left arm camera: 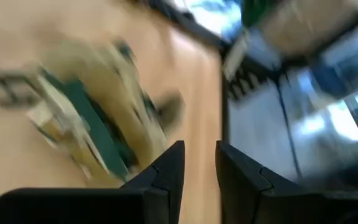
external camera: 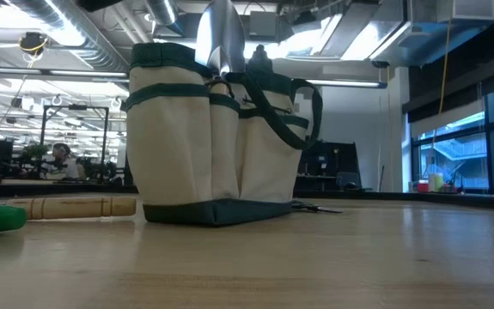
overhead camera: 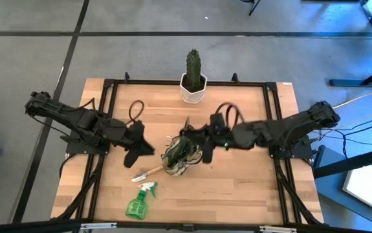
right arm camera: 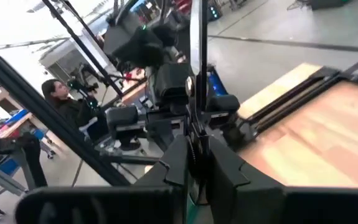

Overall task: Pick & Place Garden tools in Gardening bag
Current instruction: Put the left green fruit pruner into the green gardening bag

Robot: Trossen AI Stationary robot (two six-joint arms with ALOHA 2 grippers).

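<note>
We see the bag (overhead camera: 179, 154) standing upright near the middle of the table (overhead camera: 237, 188), with a silver trowel blade (external camera: 221, 34) poking up out of its top in the low view. The right gripper (overhead camera: 202, 147) hangs over the bag's right side, and in its wrist view its fingers (right arm camera: 179, 158) pinch a thin dark upright tool (right arm camera: 198, 74); we cannot tell which tool it is. The left gripper (overhead camera: 140, 147) sits just left of the bag, clear of it. Its wrist view shows its fingers (left arm camera: 169, 168) a narrow gap apart with nothing between them, and the bag blurred beyond.

A wooden-handled tool (overhead camera: 148, 173) lies flat on the table at the bag's front left corner; the low view shows its handle just beside the bag. The green spray bottle (overhead camera: 138, 203) lies nearer the front edge, apart from the bag. A cactus (overhead camera: 193, 66) in a white pot (overhead camera: 193, 90) stands at the back edge. A seated person (right arm camera: 63, 102) shows in the room beyond.
</note>
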